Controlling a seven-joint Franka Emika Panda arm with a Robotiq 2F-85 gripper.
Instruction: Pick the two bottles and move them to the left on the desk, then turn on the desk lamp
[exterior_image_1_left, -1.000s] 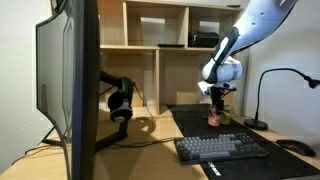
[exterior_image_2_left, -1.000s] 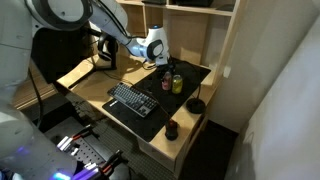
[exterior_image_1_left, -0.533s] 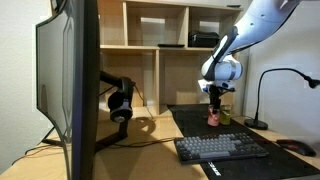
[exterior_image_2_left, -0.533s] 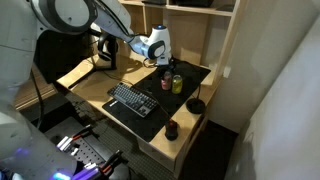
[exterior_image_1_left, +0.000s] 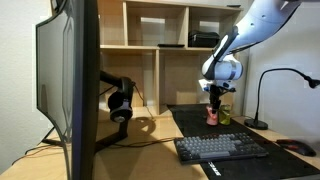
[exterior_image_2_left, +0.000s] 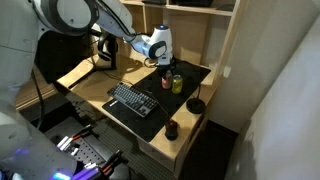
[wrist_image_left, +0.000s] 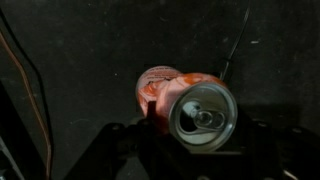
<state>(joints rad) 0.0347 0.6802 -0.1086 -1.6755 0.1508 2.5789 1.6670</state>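
A pinkish-red can stands top-up on a black mat.

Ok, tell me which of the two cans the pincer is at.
The pinkish-red one: the pincer sits right over it, while the yellow-green can stands beside it, free.

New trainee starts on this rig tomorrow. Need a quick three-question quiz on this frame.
1. True or false: the gripper is down at the pinkish-red can, and the yellow-green can stands right beside it.
2. Both cans stand on: A the black mat; B the shelf unit; C bare wood.
3. Fill in: the long flat device on the mat, nearer the desk's front edge than the cans, is the ____.

Key: 1 true; 2 A; 3 keyboard.
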